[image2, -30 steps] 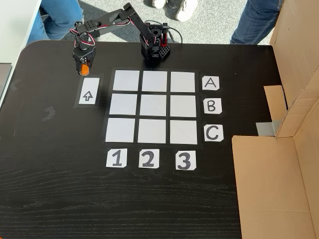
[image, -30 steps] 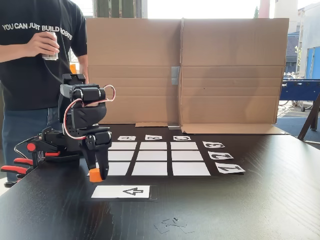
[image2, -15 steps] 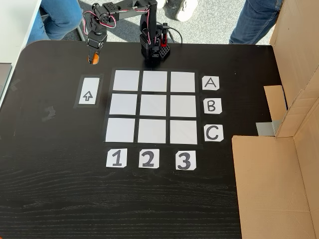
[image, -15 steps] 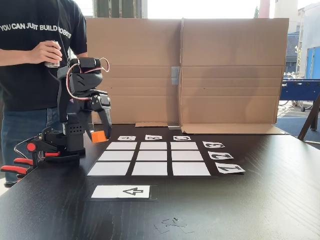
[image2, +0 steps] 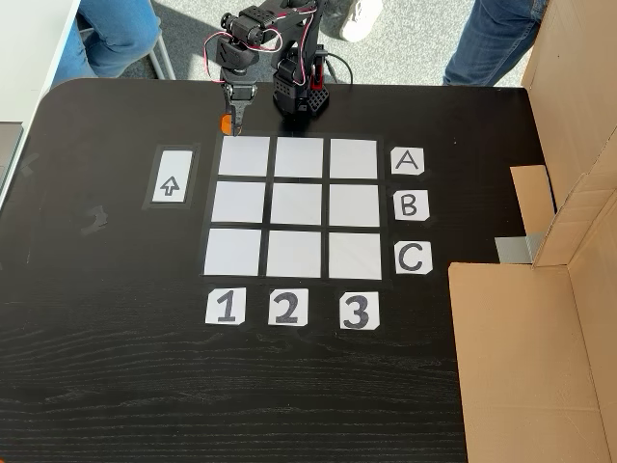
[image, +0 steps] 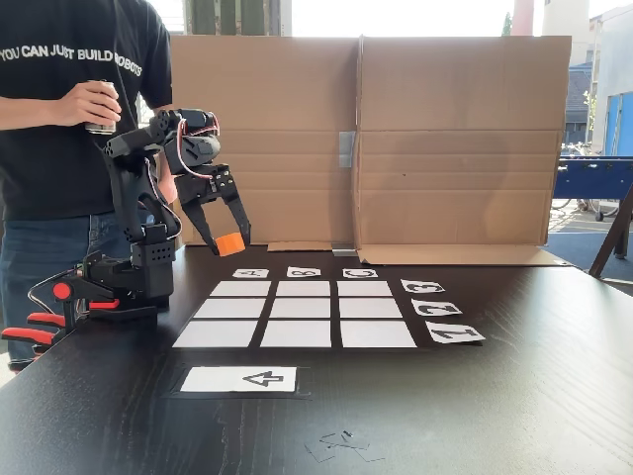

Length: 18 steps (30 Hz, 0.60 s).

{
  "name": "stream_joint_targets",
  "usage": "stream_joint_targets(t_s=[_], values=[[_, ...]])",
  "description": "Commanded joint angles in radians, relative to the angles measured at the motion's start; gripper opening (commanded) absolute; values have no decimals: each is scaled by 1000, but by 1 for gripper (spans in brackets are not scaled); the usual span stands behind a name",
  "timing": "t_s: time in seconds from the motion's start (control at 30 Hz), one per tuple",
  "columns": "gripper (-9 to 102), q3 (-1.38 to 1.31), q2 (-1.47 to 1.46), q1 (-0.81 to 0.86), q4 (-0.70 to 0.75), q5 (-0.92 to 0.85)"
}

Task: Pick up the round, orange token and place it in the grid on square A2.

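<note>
The end effector (image: 228, 237) is clenched on the token (image: 229, 243), holding it in the air above the dark surface (image: 514, 396) in the left half of a fixed view. Seen from above in the other fixed view, the end effector (image2: 229, 122) and the token (image2: 226, 123) appear at the upper centre-left of the frame, just beyond the upper left corner of the grid (image2: 297, 207). Square A2 (image2: 298, 157), the middle cell of the grid's top row in that frame, lies bare to the right of the token. The arrow card (image2: 171, 177) sits left of the grid, apart from it. A cardboard screen (image: 366, 139) stands behind the grid in the side-on fixed view, and a person (image: 59, 119) holding a can stands at the upper left of that frame.
</note>
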Motion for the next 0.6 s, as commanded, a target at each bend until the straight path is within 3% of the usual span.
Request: stream_joint_targets(t_s=[0.0,0.57], values=[[0,18,55,-57,9,-51],[0,229,198,-583,-5,-3]])
